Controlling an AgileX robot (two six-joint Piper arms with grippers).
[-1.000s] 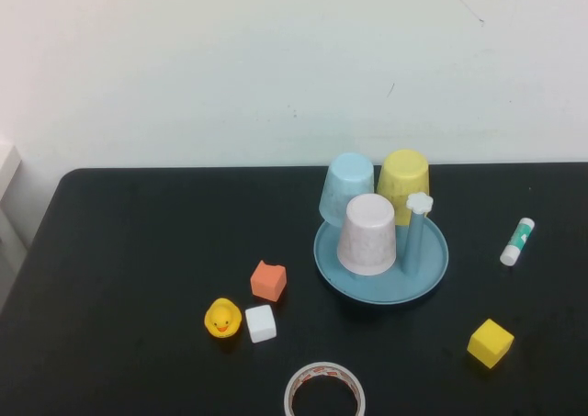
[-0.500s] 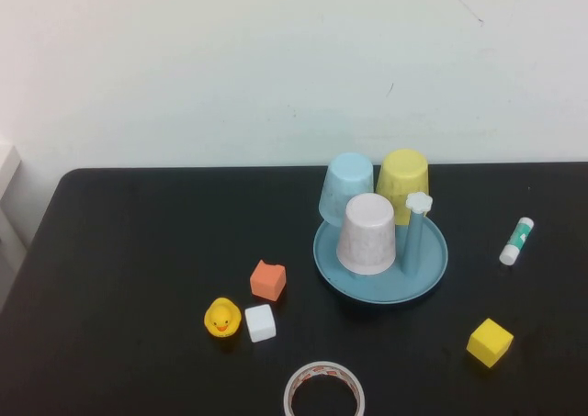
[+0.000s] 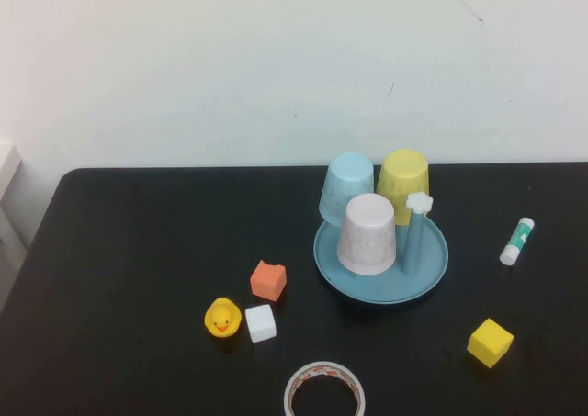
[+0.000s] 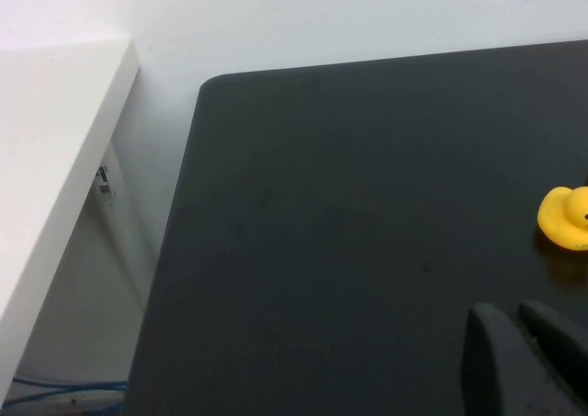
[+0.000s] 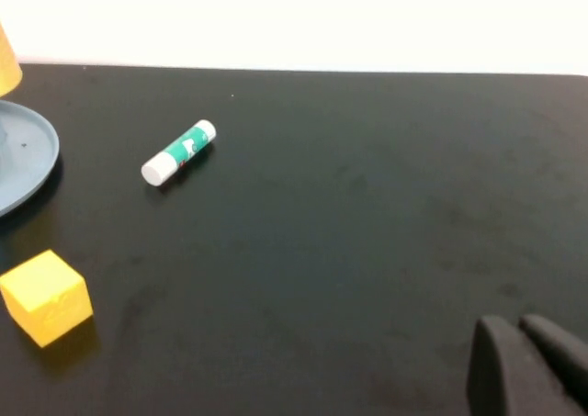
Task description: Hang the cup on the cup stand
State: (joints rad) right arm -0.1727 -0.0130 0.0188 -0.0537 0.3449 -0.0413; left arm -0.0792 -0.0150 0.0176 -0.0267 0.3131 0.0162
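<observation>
The pale pink cup (image 3: 367, 234) sits upside down over a peg on the light blue cup stand (image 3: 430, 267), at its front left. One bare peg with a white flower cap (image 3: 419, 202) stands to the cup's right. Neither arm shows in the high view. My left gripper (image 4: 511, 322) is shut and empty above the table's left part, close to the yellow duck (image 4: 566, 217). My right gripper (image 5: 514, 331) is shut and empty above the table's right part, well away from the stand's rim (image 5: 23, 163).
A light blue cup (image 3: 348, 188) and a yellow cup (image 3: 403, 186) hang at the stand's back. On the table lie an orange block (image 3: 268, 280), a white cube (image 3: 260, 323), the duck (image 3: 222, 319), a tape roll (image 3: 323, 388), a yellow cube (image 3: 490, 342) and a glue stick (image 3: 516, 241).
</observation>
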